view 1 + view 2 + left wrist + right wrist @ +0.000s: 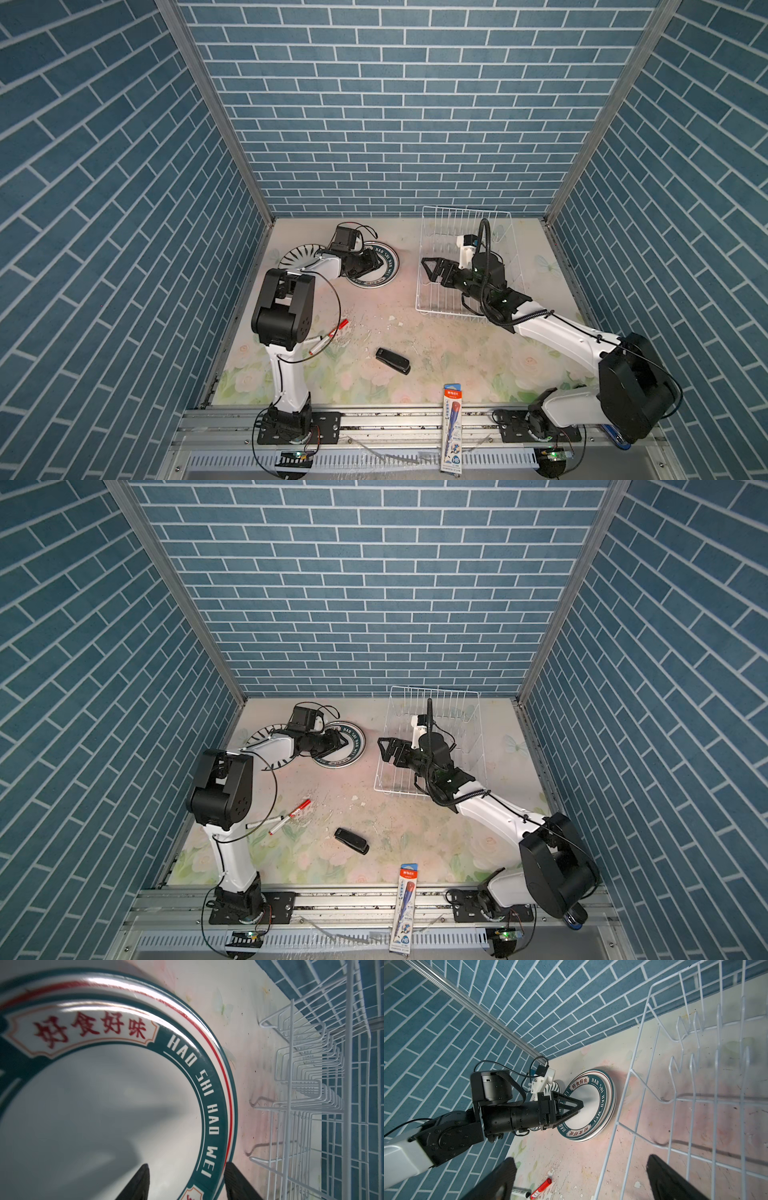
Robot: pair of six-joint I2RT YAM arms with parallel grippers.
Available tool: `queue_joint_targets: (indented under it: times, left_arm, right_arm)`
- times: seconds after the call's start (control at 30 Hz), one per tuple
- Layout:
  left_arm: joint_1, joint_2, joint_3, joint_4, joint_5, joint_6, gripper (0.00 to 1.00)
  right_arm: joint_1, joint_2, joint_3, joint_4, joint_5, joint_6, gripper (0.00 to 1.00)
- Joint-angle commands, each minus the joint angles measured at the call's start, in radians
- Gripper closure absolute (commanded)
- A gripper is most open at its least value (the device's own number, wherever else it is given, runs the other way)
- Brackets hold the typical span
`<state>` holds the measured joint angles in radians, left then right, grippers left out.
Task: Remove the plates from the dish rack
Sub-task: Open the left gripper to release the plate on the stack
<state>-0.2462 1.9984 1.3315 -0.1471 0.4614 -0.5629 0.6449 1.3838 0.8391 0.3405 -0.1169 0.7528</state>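
White wire dish rack (465,232): empty; round white ceramic plates (388,266), dark-green lettered rims, stacked flat beside it. Left gripper (580,1108) part-spread above stack, right gripper (427,270) wide apart at rack, both empty. Judged: last release; next, lift clear.

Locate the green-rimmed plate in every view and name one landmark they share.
Top view: the green plate lies flat at the back, left of the rack.
Top view: same spot, again left of the rack.
Left wrist: fills most of the picture, with the rack beside it.
Right wrist: near the middle, just outside the rack's wire.
Shared landmark: the rack, seen in all four.
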Motion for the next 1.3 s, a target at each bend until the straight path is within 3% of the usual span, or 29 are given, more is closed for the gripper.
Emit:
queue_joint_targets:
  times: [0.0,0.37,0.57,0.77,1.27]
  left_arm:
    - [-0.023,0.035,0.053,-0.003,0.025,-0.013,0.4]
    - [-0.062,0.127,0.106,0.077,0.103,-0.093,0.4]
    - [-0.062,0.09,0.09,0.057,0.05,-0.062,0.4]
    - [-0.064,0.114,0.103,0.084,0.122,-0.099,0.4]
    - [-0.082,0.14,0.103,0.104,0.142,-0.125,0.4]
  right_arm:
    - [-0.001,0.012,0.033,0.007,0.002,-0.02,0.01]
    - [-0.001,0.026,0.045,0.009,-0.003,-0.02,0.01]
    - [-0.001,0.032,0.047,0.006,-0.001,-0.018,0.01]
    - [-0.002,0.02,0.059,-0.014,-0.004,-0.019,0.01]
    - [-0.001,-0.01,0.029,-0.022,0.013,-0.02,0.01]
